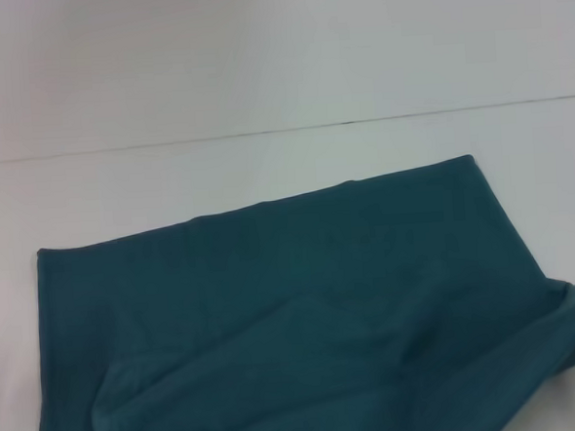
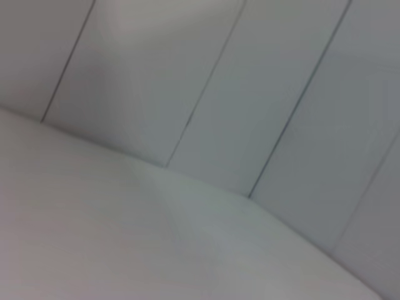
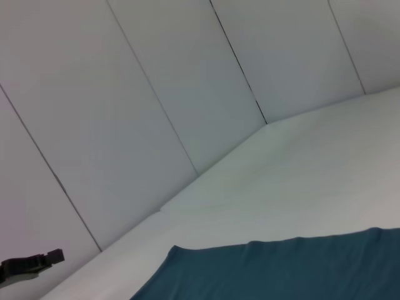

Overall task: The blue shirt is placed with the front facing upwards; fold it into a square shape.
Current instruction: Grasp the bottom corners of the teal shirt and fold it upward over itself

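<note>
On the white bench (image 1: 260, 80): blue shirt (image 1: 304, 322) partly lifted, plain side up, no lettering showing, apparently folded with straight far edge. Neither pincer seen in head view; openness of left cannot be told; right almost shut. Pale panelled wall (image 3: 125, 94) behind bench.

I can read no text, label, brand, number or sign anywhere in my views. The blue shirt (image 1: 304, 322) shows me only plain teal cloth, with no lettering on the side that faces up, and the white desk (image 1: 260, 80) it lies on carries no marking, nor do the pale panels behind it
</note>
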`<action>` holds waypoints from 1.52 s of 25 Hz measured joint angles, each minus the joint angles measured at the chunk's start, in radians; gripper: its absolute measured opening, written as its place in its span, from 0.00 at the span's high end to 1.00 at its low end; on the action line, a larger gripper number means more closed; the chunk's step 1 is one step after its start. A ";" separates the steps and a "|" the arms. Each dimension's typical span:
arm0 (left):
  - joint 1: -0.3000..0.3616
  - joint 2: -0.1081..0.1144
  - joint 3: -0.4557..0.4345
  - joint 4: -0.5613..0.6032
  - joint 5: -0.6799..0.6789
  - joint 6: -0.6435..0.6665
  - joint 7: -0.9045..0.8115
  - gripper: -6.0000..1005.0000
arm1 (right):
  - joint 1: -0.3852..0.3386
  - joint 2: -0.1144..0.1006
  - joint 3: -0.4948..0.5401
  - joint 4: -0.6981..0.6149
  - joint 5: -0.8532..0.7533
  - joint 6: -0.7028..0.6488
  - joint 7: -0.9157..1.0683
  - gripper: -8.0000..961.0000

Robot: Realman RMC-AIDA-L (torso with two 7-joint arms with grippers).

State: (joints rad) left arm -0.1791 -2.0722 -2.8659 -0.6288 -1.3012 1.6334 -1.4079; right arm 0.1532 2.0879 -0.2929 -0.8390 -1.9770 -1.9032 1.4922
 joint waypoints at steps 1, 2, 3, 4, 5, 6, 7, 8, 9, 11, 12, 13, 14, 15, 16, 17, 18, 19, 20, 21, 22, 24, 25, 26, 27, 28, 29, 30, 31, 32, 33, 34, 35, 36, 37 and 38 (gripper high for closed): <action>-0.007 -0.002 0.002 0.000 0.005 -0.018 -0.011 0.95 | 0.006 0.000 -0.001 0.004 -0.007 0.008 0.000 0.95; -0.018 -0.006 0.005 0.000 0.010 -0.033 -0.022 0.95 | 0.012 -0.001 -0.001 0.009 -0.015 0.015 0.000 0.95; -0.025 -0.009 0.006 0.000 0.013 -0.040 -0.031 0.95 | 0.019 -0.001 -0.001 0.014 -0.022 0.022 0.000 0.95; -0.029 -0.010 0.006 0.000 0.014 -0.043 -0.037 0.95 | 0.025 -0.001 -0.001 0.019 -0.030 0.029 0.000 0.95; -0.034 -0.011 0.006 0.000 0.015 -0.047 -0.045 0.95 | 0.031 -0.001 -0.002 0.023 -0.035 0.035 -0.001 0.95; -0.038 -0.011 0.007 -0.001 0.017 -0.050 -0.053 0.95 | 0.035 -0.001 -0.002 0.027 -0.037 0.041 -0.002 0.95; -0.041 -0.011 0.007 -0.002 0.019 -0.054 -0.065 0.95 | 0.040 -0.001 -0.003 0.031 -0.038 0.045 -0.005 0.95; -0.043 -0.011 0.007 -0.004 0.019 -0.057 -0.075 0.94 | 0.043 -0.001 -0.003 0.034 -0.039 0.050 -0.007 0.95; -0.044 -0.011 0.007 -0.007 0.021 -0.063 -0.094 0.92 | 0.046 -0.001 -0.003 0.038 -0.040 0.055 -0.009 0.95; -0.046 -0.011 0.009 -0.010 0.026 -0.080 -0.136 0.90 | 0.053 -0.002 -0.003 0.043 -0.043 0.071 -0.011 0.95; -0.048 -0.011 0.013 -0.011 0.030 -0.090 -0.153 0.89 | 0.056 -0.002 -0.003 0.045 -0.045 0.078 -0.013 0.95; -0.050 -0.010 0.017 -0.013 0.036 -0.100 -0.171 0.88 | 0.060 -0.003 -0.003 0.046 -0.046 0.085 -0.015 0.95; -0.052 -0.009 0.023 -0.016 0.045 -0.110 -0.189 0.87 | 0.064 -0.003 -0.003 0.047 -0.048 0.092 -0.019 0.95; -0.055 -0.008 0.028 -0.019 0.051 -0.116 -0.206 0.86 | 0.068 -0.002 -0.003 0.047 -0.048 0.097 -0.024 0.95; -0.057 -0.007 0.034 -0.021 0.056 -0.120 -0.218 0.85 | 0.071 -0.002 -0.003 0.048 -0.048 0.101 -0.029 0.95; -0.059 -0.006 0.040 -0.025 0.060 -0.120 -0.230 0.84 | 0.076 -0.002 -0.003 0.052 -0.048 0.106 -0.033 0.95; -0.062 -0.005 0.044 -0.030 0.065 -0.120 -0.243 0.83 | 0.080 -0.002 -0.003 0.056 -0.048 0.112 -0.037 0.95; -0.064 -0.004 0.047 -0.041 0.074 -0.122 -0.262 0.83 | 0.085 -0.003 -0.004 0.062 -0.049 0.121 -0.041 0.95; -0.066 -0.004 0.048 -0.056 0.083 -0.125 -0.282 0.82 | 0.089 -0.004 -0.005 0.067 -0.051 0.131 -0.047 0.95; -0.069 -0.005 0.048 -0.083 0.103 -0.129 -0.313 0.82 | 0.094 -0.004 -0.005 0.072 -0.056 0.142 -0.053 0.95; -0.072 -0.007 0.049 -0.107 0.122 -0.131 -0.345 0.81 | 0.099 -0.004 -0.006 0.074 -0.061 0.153 -0.058 0.95; -0.079 -0.009 0.051 -0.164 0.159 -0.129 -0.419 0.77 | 0.109 -0.003 -0.006 0.081 -0.070 0.169 -0.066 0.95; -0.081 -0.009 0.056 -0.186 0.172 -0.126 -0.453 0.72 | 0.115 -0.003 -0.006 0.089 -0.073 0.177 -0.072 0.95; -0.083 -0.008 0.064 -0.210 0.183 -0.123 -0.490 0.68 | 0.119 -0.003 -0.006 0.094 -0.074 0.184 -0.078 0.95; -0.083 -0.008 0.077 -0.234 0.196 -0.118 -0.528 0.64 | 0.123 -0.003 -0.006 0.101 -0.074 0.191 -0.084 0.95; -0.083 -0.006 0.095 -0.263 0.207 -0.111 -0.567 0.60 | 0.126 -0.004 -0.006 0.106 -0.074 0.201 -0.091 0.95; -0.083 -0.004 0.109 -0.284 0.219 -0.101 -0.601 0.53 | 0.128 -0.004 -0.006 0.109 -0.074 0.210 -0.097 0.95; -0.084 -0.001 0.121 -0.304 0.231 -0.086 -0.638 0.45 | 0.131 -0.004 -0.006 0.114 -0.075 0.220 -0.103 0.95; -0.087 0.005 0.131 -0.323 0.245 -0.062 -0.676 0.37 | 0.134 -0.004 -0.006 0.120 -0.075 0.230 -0.110 0.95; -0.092 0.010 0.134 -0.330 0.258 -0.043 -0.700 0.35 | 0.137 -0.005 -0.006 0.126 -0.075 0.238 -0.115 0.95; -0.096 0.015 0.136 -0.336 0.269 -0.027 -0.719 0.33 | 0.140 -0.005 -0.006 0.131 -0.076 0.245 -0.119 0.95; -0.104 0.023 0.137 -0.341 0.293 0.002 -0.744 0.31 | 0.143 -0.006 -0.006 0.136 -0.076 0.250 -0.123 0.95; -0.111 0.028 0.138 -0.349 0.316 0.031 -0.767 0.29 | 0.146 -0.006 -0.006 0.141 -0.076 0.255 -0.127 0.95; -0.117 0.032 0.138 -0.359 0.338 0.056 -0.786 0.27 | 0.149 -0.006 -0.006 0.146 -0.076 0.261 -0.132 0.95; -0.123 0.033 0.138 -0.373 0.366 0.086 -0.807 0.25 | 0.151 -0.006 -0.006 0.149 -0.076 0.269 -0.136 0.95; -0.128 0.035 0.138 -0.386 0.389 0.112 -0.821 0.23 | 0.152 -0.006 -0.006 0.151 -0.076 0.277 -0.139 0.95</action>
State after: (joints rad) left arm -0.3075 -2.0375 -2.7275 -1.0149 -0.9127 1.7451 -2.2291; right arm 0.3052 2.0820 -0.2991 -0.6879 -2.0526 -1.6260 1.3536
